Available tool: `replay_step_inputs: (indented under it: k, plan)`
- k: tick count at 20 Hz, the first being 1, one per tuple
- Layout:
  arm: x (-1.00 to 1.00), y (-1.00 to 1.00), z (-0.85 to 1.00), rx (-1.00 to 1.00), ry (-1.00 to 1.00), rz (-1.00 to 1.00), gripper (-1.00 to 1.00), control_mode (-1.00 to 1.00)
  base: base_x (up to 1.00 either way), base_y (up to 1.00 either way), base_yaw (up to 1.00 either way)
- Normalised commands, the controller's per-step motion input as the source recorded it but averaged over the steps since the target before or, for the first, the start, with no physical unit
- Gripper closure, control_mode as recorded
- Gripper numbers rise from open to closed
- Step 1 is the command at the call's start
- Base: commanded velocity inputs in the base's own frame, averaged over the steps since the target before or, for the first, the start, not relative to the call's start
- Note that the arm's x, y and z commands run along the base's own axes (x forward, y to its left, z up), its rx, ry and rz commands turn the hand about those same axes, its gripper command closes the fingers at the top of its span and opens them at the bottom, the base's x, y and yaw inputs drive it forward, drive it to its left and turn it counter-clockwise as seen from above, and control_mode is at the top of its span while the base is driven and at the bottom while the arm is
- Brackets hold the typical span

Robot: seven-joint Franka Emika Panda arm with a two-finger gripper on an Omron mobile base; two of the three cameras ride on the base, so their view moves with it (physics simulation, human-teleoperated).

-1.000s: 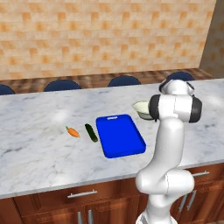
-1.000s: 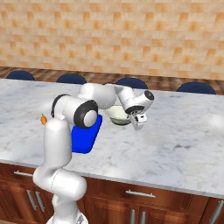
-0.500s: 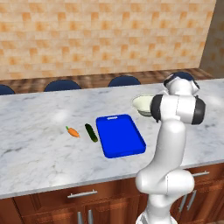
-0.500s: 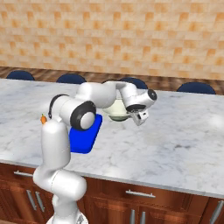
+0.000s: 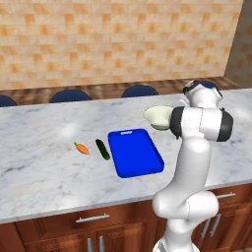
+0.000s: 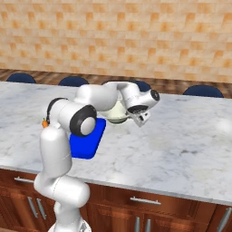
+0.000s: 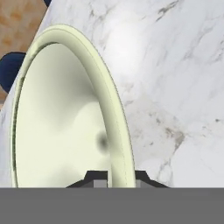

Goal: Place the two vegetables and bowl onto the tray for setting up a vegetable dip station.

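Note:
My gripper [image 7: 116, 177] is shut on the rim of the pale cream bowl [image 7: 65, 122], with one fingertip inside and one outside. The bowl [image 5: 157, 116] hangs slightly above the counter, just right of the blue tray's far end, and it also shows beside my hand [image 6: 115, 111]. The blue tray [image 5: 135, 152] lies flat on the marble with nothing on it. Left of the tray lies the dark green cucumber [image 5: 102, 149], and further left the small orange carrot [image 5: 82, 148]. From the right side, the tray [image 6: 86, 141] and carrot [image 6: 45, 122] peek out from behind my arm.
The marble counter [image 5: 44, 147] runs wide to both sides. Dark blue stool tops [image 5: 70, 95] line its far edge below a tan tiled wall. Wooden drawers with metal handles [image 5: 92, 218] sit under the near edge.
The bowl has come up off the counter in my gripper and shifted slightly toward the tray. The tray, cucumber and carrot have stayed put.

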Motion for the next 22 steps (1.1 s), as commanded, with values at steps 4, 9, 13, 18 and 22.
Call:
replay_step_inputs:
  k: [4,9,13,18,22]
  plan:
    - [-0.10,0.22,0.26,0.00,-0.03,0.13,1.00,-1.00,0.00,0.00,0.00]
    - [-0.17,0.28,0.15,0.02,-0.01,0.11,1.00,-1.00,0.00,0.00,0.00]
    - [-0.20,0.35,0.03,0.00,0.00,0.10,1.00,-1.00,0.00,0.00,0.00]
    - [-0.19,0.38,0.00,0.03,-0.01,0.07,1.00,-1.00,0.00,0.00,0.00]
    - [-0.14,0.41,0.00,0.04,-0.05,0.03,1.00,-1.00,0.00,0.00,0.00]
